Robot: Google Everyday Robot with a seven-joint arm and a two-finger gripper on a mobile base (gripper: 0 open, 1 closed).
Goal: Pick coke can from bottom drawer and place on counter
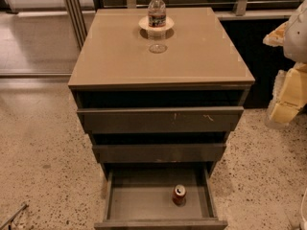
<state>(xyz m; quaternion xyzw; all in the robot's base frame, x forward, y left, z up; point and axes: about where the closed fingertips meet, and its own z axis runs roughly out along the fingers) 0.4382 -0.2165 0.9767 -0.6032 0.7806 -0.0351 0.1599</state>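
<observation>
The step in hand is the very first one: the reach toward the coke can [179,194]. The can stands upright inside the bottom drawer [139,202], which is pulled out. It is in the right half of the drawer, near the right wall but not touching it, with its silver top facing up. Nothing else lies in the drawer with it.

My pincer [287,99] shows only as a pale yellowish shape at the right edge of the view. It is beside the cabinet and well apart from the can, higher than the cabinet top. It is fully spread. It pinches no can, because the can is in the drawer.

The glossy tan surface [120,56] on top of the cabinet is the counter of my task. At its far middle a clear water bottle [157,8] stands on a small pale dish [143,23].

I judge that the next move calls for bringing the pincer left and down, over the open drawer. It must come from above, because the middle drawer front [158,152] overhangs the back of the drawer and the drawer walls are close to the can. The pincer must be spread wide enough around the can before it closes. Later, I think the bare front part of the surface is the safe place to set the can.
</observation>
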